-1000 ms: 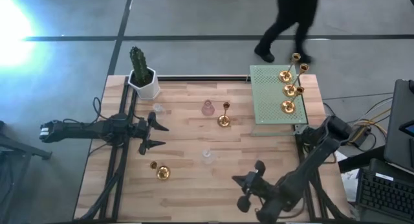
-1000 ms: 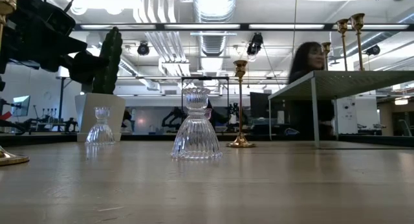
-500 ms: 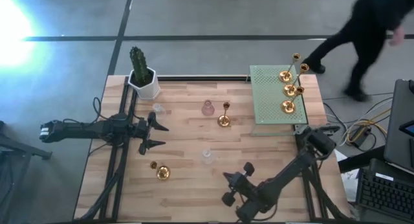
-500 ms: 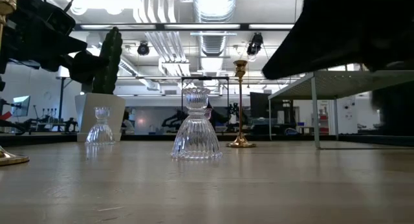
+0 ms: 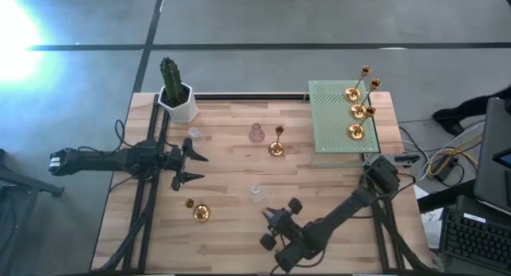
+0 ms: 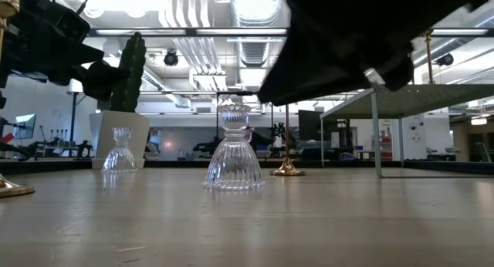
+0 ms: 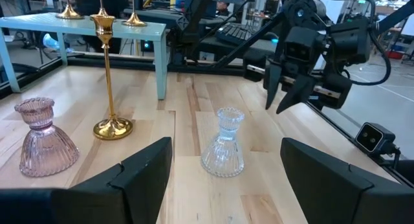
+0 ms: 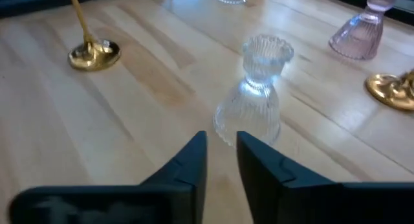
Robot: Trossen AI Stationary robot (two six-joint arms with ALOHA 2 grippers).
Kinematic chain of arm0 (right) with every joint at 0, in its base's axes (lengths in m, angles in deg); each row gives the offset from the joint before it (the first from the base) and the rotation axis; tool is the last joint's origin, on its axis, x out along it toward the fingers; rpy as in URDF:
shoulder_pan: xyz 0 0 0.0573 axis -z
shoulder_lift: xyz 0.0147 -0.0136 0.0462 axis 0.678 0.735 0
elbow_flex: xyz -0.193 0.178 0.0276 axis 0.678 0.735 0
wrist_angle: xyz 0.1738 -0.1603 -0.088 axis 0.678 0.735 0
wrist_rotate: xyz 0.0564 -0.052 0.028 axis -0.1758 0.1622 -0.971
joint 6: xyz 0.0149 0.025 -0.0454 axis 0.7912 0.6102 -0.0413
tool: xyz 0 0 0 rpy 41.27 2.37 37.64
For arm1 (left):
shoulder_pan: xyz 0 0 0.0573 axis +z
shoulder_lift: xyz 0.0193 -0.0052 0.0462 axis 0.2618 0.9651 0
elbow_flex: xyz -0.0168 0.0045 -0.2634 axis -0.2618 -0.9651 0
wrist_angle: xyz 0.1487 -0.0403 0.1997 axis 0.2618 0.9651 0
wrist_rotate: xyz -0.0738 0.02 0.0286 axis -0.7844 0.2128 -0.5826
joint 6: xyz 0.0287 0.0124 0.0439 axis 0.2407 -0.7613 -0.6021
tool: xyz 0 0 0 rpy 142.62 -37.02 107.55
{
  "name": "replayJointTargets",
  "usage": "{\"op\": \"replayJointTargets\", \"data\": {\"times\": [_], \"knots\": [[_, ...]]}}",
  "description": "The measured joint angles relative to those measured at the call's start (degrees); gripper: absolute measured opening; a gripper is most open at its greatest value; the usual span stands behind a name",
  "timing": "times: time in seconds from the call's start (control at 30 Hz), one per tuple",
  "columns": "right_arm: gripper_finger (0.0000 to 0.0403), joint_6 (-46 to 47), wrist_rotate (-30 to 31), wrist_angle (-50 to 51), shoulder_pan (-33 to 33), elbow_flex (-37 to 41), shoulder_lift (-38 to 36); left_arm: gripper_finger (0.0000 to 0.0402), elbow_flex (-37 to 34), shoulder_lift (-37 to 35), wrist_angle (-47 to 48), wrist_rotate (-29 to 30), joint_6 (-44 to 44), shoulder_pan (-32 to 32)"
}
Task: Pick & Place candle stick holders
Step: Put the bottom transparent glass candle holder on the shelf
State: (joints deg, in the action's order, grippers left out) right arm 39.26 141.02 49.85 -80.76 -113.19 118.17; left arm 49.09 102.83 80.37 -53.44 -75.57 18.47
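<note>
Inspector A: Right gripper (image 5: 275, 228) hangs over the table's near edge, fingers (image 8: 187, 166) slightly parted, empty, pointed at the ribbed clear glass candle holder (image 5: 255, 193) standing mid-table.

Inspector B: Left gripper (image 5: 190, 167) waits at the left side, fingers spread wide, empty. Three gold holders stand on the green perforated shelf (image 5: 327, 120).

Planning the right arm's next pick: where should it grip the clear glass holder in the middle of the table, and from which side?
Probably the narrow neck of the clear glass holder, between flared skirt and cup. It stands upright, apart from the others. The right gripper already faces it from the near edge; its fingers look only slightly apart, so open wider first.
</note>
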Motion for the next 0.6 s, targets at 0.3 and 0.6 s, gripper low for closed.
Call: {"op": "replayJointTargets", "data": {"times": [0.3,0.6], "knots": [[0.0193,1.4,-0.3,-2.0,3.6,0.2,0.3,0.0294,0.0,0.0,-0.1,0.0,0.0,0.0],[0.0281,3.0,-7.2,-3.2,7.5,0.4,1.2,0.0294,0.0,0.0,-0.1,0.0,0.0,0.0]]}}
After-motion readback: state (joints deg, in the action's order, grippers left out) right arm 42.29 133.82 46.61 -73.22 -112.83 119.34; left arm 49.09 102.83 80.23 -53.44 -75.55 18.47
